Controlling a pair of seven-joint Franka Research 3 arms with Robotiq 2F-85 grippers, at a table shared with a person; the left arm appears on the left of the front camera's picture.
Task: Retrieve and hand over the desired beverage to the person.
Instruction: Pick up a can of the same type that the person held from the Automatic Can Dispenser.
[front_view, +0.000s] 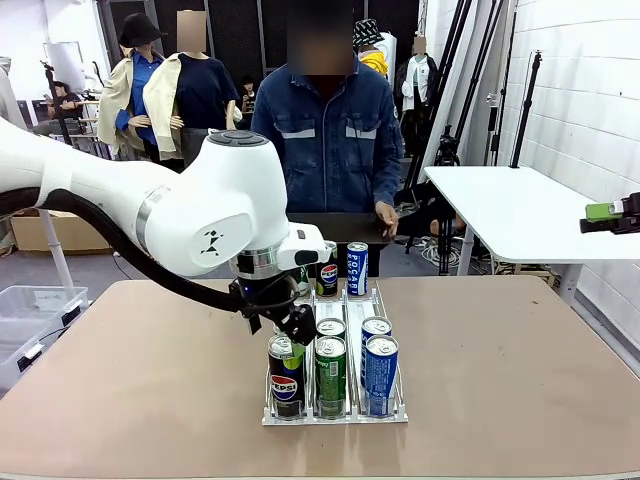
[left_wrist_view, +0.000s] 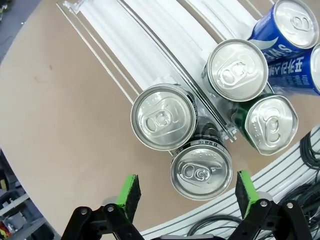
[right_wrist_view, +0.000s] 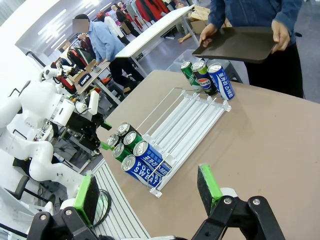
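A white left arm (front_view: 150, 200) reaches in from 9 o'clock over a brown desk (front_view: 520, 360). Its left pincer (front_view: 292, 322) points straight down and hovers just above a Pepsi can (front_view: 285, 382). This can stands in the left lane at the near end of a clear three-lane rack (front_view: 335, 418), at 6 o'clock on the desk.

In the left wrist view the jaws are wide open. The green pads (left_wrist_view: 129, 190) sit at 7 and 5 o'clock, either side of the can's silver top, and neither touches it.

Just right of the Pepsi can, in the middle lane, stands a green can (front_view: 331, 378). In the right lane is a blue Pocari Sweat can (front_view: 381, 378), with a second blue can (front_view: 376, 328) touching it from behind. At the rack's far end, towards 12 o'clock, stand a far Pepsi can (front_view: 327, 278) and a far Pocari can (front_view: 357, 268), side by side.

Beyond them, at 12 o'clock across the desk, the person (front_view: 335, 140) stands in a blue denim jacket. They hold a dark tray (front_view: 340, 228) level, with a hand (front_view: 385, 214) on its right edge.

The right pincer (right_wrist_view: 148, 192) is raised at 3 o'clock, well apart from the rack. Its jaws are spread open with nothing between them.
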